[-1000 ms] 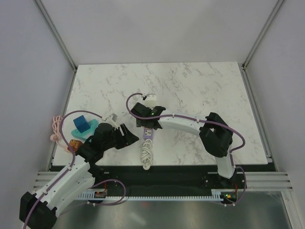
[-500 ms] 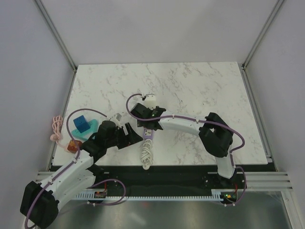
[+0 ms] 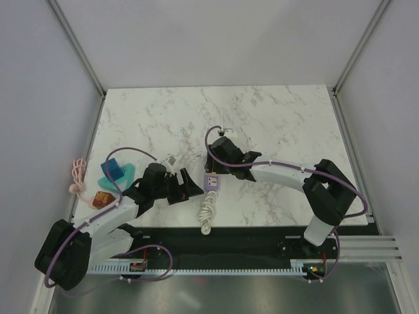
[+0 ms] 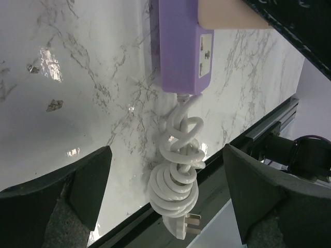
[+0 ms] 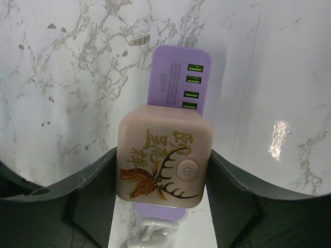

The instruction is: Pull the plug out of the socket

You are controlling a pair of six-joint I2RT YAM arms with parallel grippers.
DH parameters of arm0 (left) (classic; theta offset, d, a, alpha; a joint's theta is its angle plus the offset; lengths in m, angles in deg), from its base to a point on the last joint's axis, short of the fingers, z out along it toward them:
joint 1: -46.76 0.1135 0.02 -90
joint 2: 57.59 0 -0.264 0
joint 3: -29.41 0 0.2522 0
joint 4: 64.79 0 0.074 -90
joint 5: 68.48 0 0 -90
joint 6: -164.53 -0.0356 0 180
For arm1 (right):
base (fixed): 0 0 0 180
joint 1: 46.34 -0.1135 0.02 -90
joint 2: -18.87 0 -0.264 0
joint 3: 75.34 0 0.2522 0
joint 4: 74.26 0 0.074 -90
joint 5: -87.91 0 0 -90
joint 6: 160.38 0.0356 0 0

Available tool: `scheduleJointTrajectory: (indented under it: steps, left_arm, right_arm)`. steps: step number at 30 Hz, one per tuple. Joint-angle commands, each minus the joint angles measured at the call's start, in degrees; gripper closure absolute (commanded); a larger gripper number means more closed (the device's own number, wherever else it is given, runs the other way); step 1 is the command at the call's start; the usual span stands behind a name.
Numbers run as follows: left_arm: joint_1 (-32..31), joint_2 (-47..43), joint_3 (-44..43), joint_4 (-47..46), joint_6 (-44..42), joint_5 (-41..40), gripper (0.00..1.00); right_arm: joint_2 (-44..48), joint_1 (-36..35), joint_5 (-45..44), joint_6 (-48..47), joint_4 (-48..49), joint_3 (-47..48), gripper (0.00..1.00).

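Note:
In the right wrist view the plug [image 5: 163, 157], a beige block with a deer picture and a round button, sits on the lilac socket [image 5: 181, 77]. My right gripper [image 5: 163, 175] is shut on the plug, with a finger [image 5: 98, 181] pressed against each side. From above, the right gripper [image 3: 213, 169] covers the plug over the socket [image 3: 211, 184]. The left wrist view shows the socket [image 4: 181, 46], the plug's edge [image 4: 227, 13] and the coiled white cord [image 4: 178, 170]. My left gripper [image 4: 166, 155] is open and holds nothing; from above, the left gripper [image 3: 188, 188] hovers just left of the socket.
A teal dish with a blue block [image 3: 116, 171] stands at the table's left side. A small orange item [image 3: 101, 199] and a pink cord [image 3: 78, 176] lie beside it. The white cord's end [image 3: 207, 216] reaches the table's front edge, next to the black rail [image 3: 216, 239].
My right gripper has closed onto the plug, and its arm has swung to the right. The left gripper has opened wide and moved right towards the socket, which has shifted slightly right.

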Motion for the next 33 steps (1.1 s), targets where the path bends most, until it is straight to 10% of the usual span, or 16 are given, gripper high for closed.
scheduleJointTrajectory:
  steps: [1, 15, 33]
  left_arm:
    - [0.39, 5.64, -2.13, -7.8, 0.31, 2.69, 0.05]
    - [0.3, 20.59, -8.81, -14.22, 0.92, 3.05, 0.15]
    - [0.21, 30.0, -12.42, -16.59, 5.49, 1.28, 0.62]
  right_arm:
    - [3.11, 1.22, 5.48, -1.37, 3.59, -3.75, 1.0]
    - [5.05, 2.01, 10.24, 0.65, 7.73, -6.75, 1.0]
    - [6.19, 2.01, 11.47, 3.55, 10.63, -8.6, 1.0]
